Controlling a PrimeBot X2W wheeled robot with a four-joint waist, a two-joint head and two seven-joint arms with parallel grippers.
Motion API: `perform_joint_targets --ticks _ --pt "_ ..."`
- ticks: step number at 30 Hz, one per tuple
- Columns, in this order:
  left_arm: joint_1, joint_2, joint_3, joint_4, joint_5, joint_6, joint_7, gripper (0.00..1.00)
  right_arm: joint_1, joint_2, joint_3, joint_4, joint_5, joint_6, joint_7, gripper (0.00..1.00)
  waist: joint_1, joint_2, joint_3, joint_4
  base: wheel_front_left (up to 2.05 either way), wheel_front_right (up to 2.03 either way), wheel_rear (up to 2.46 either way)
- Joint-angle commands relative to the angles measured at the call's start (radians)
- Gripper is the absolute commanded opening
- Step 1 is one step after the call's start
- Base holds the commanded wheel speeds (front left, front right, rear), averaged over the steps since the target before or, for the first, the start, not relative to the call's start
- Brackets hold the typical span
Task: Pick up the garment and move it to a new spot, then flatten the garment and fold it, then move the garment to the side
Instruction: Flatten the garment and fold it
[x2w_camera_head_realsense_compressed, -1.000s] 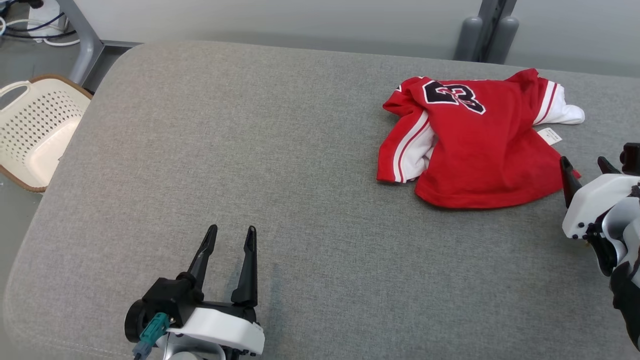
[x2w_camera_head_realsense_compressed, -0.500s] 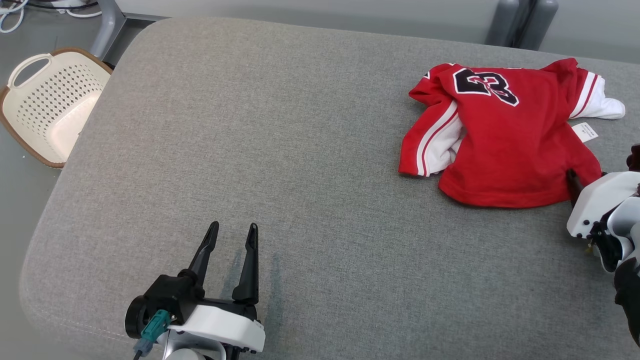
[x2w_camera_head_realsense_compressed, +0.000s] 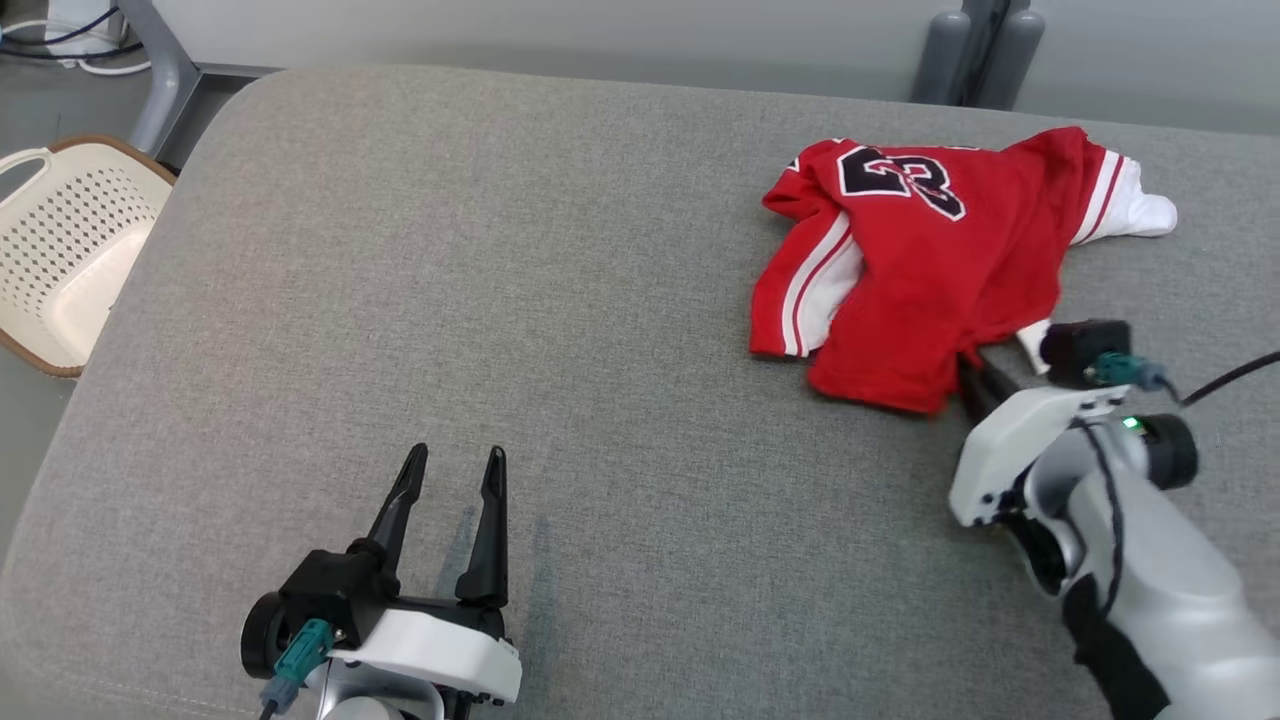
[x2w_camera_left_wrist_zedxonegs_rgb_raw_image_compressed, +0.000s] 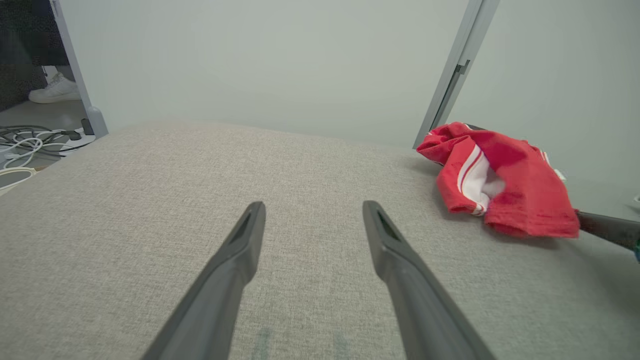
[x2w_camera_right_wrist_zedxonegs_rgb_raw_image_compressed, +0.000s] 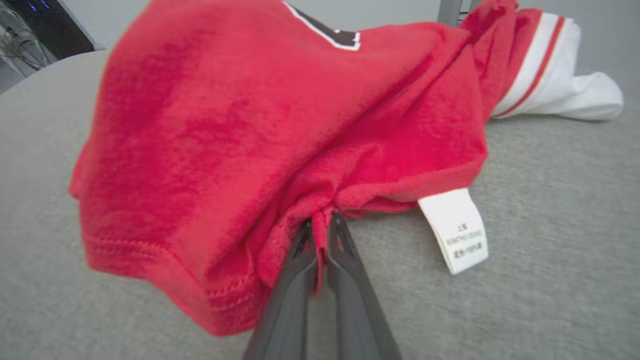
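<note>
Garment (x2w_camera_head_realsense_compressed: 930, 280): red jersey with white-striped sleeves and a black number, lay crumpled at the far right of the grey desk (x2w_camera_head_realsense_compressed: 500, 250).
Right pincer (x2w_camera_right_wrist_zedxonegs_rgb_raw_image_compressed: 320, 222): clamped together on the garment's near hem, red cloth bunched at the fingertips.
Care label (x2w_camera_right_wrist_zedxonegs_rgb_raw_image_compressed: 455, 230): white, stuck out just beside the gripped fold.
Left pincer (x2w_camera_head_realsense_compressed: 452, 462): fingers wide apart, sat near the desk's front edge, well apart from the garment.
Basket (x2w_camera_head_realsense_compressed: 60, 260): cream, perforated, sat off the desk's left side.
</note>
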Motion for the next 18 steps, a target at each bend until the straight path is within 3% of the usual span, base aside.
perform_joint_targets --ticks 1,7,10,18 --pt "0.000 0.004 0.006 0.001 0.008 -0.003 0.000 1.00 0.029 0.009 0.034 -0.035 0.018 0.000 0.000 0.00 0.0000 0.0000 -0.007 -0.007 0.00 0.00 0.00" --pt "0.004 0.004 0.025 -0.004 0.009 -0.004 0.000 1.00 0.130 0.026 0.270 -0.308 0.131 0.000 0.036 0.00 0.0000 0.0000 -0.019 -0.016 0.00 0.00 0.00" --pt "0.004 0.004 0.037 -0.009 0.008 -0.002 0.000 1.00 0.145 0.041 0.342 -0.402 0.169 0.000 0.049 0.00 0.0000 0.0000 -0.022 -0.013 0.00 0.00 0.00" --pt "-0.004 0.004 0.044 -0.012 -0.006 -0.001 0.000 1.00 0.104 0.098 0.433 -0.412 0.211 0.000 0.058 0.00 0.0000 0.0000 -0.031 0.026 0.00 0.00 0.00"
